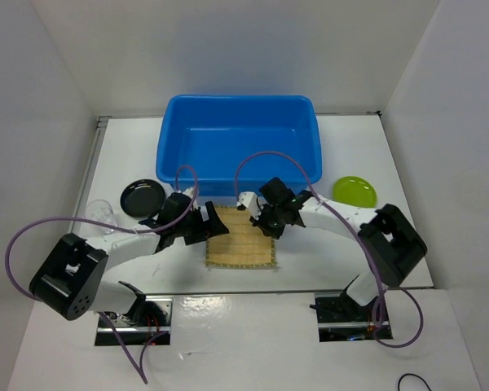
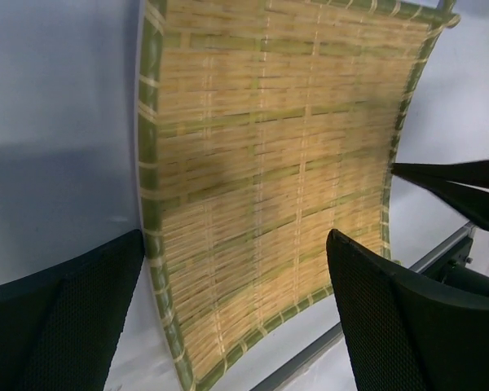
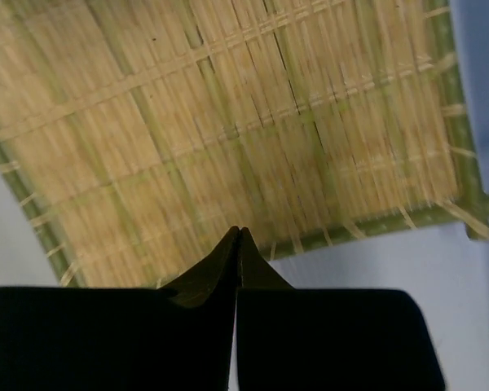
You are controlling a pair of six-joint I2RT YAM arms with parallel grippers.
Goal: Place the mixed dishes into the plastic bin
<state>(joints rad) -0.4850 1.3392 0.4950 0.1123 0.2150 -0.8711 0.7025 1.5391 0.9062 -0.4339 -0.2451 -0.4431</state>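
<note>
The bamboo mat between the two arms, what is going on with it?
Both arms work on the bamboo mat, which lies on the table before the blue bin. The left gripper is open at its left side; the right gripper is shut at the middle of its right edge. The bin holds no dishes yet.

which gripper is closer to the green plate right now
Right. The right gripper is at the mat's right edge, the side toward the green plate; the left gripper is over the mat's left edge, farther away.
</note>
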